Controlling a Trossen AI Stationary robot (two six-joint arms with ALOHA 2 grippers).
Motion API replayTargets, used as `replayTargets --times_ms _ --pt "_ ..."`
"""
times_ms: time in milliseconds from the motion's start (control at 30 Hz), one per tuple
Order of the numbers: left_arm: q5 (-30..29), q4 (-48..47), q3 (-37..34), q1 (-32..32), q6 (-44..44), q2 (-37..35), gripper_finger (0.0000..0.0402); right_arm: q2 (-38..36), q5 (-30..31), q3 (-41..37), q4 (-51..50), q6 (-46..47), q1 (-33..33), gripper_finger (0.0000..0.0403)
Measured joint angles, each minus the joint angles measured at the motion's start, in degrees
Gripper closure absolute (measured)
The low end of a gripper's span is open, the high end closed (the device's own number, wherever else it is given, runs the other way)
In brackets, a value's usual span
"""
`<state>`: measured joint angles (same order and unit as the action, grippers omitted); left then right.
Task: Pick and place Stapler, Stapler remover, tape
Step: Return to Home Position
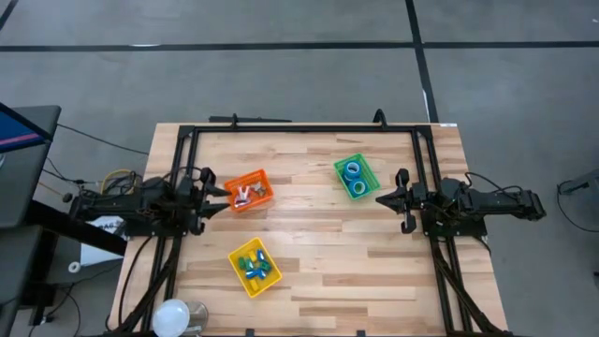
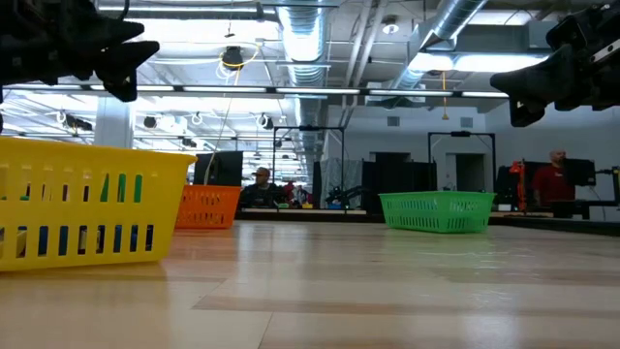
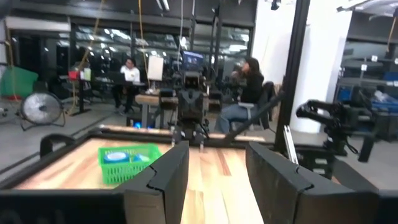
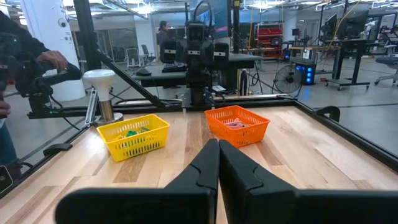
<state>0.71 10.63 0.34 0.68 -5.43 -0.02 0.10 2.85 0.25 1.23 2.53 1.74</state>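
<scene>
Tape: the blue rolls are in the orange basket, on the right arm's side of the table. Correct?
Not quite. In the high view the tape lies in the green basket, not the orange basket. It is on the right arm's side, near the right gripper.

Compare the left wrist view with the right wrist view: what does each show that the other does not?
Only the left wrist view shows the green basket holding blue tape rolls, beyond the open left gripper. Only the right wrist view shows the yellow basket and the orange basket, beyond the shut right gripper. Both show the wooden table.
</scene>
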Motion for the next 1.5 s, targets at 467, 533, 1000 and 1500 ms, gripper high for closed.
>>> replayTargets --times_ms 467,533,1000,1500 --pt "0.00 -8.18 0.00 -0.73 0.00 0.01 0.0252 0.00 0.00 0.00 0.00 0.00 0.01 0.0403" --pt "0.00 -9.30 0.00 -0.73 0.00 0.01 0.0252 0.00 0.00 0.00 0.00 0.00 0.02 0.0403" --pt "0.00 -9.60 0.00 -0.73 0.24 0.01 0.0252 0.00 0.00 -0.01 0.00 0.01 0.01 0.0403" --pt "-0.02 -9.24 0.00 -0.73 0.24 0.01 0.0252 0.00 0.00 0.00 0.00 0.00 0.01 0.0403"
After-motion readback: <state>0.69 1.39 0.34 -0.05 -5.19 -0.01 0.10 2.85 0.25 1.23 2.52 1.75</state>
